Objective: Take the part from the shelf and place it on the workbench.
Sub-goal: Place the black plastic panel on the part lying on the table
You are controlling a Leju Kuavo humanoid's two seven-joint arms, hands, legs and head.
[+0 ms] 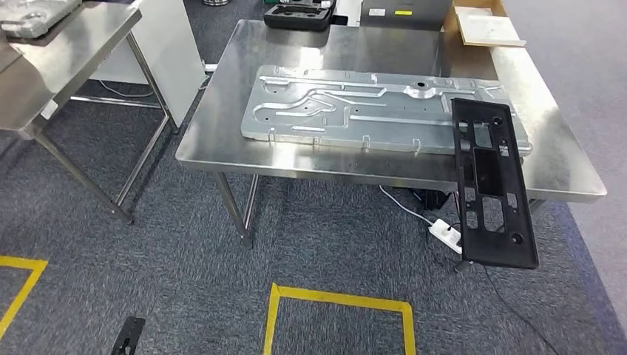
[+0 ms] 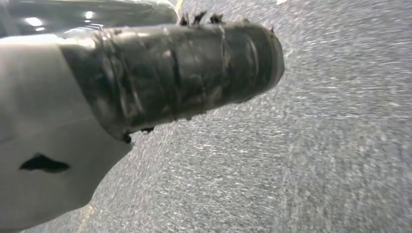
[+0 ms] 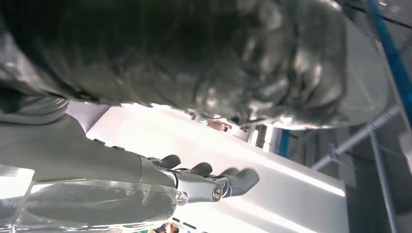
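Nearest, in the left wrist view, the left hand (image 2: 145,87) hangs over blurred grey carpet (image 2: 316,160); its thick, dark, tape-wrapped thumb (image 2: 194,68) stretches across the upper middle of the frame and touches nothing; the other fingers are hidden, so I cannot tell how far this hand is open.

In the right wrist view, the right hand (image 3: 160,170) enters from the lower left; its dark fingers (image 3: 243,178) reach out nearly straight, close together, against a bright white surface; a large glossy dark mass fills the top of the frame (too blurred to name); whether this hand grips anything cannot be told from here.

In the head view, yellow floor tape (image 1: 336,299) marks a square at the bottom centre; a white power strip (image 1: 446,235) lies on the carpet just past it, toward the right.

The black part (image 1: 492,185), a long flat frame with rectangular cut-outs, stands at the right of the frame, slightly tilted; its lower end is over the floor and its upper end overlaps the right front of the workbench (image 1: 222,140); what holds it is out of sight.

On the steel workbench lies a wide stamped silver plate (image 1: 370,111); its right end is behind the black part's top.

At the far edge sit a black case (image 1: 299,15) and a cardboard box (image 1: 484,26); a second steel table (image 1: 66,52) fills the upper left.
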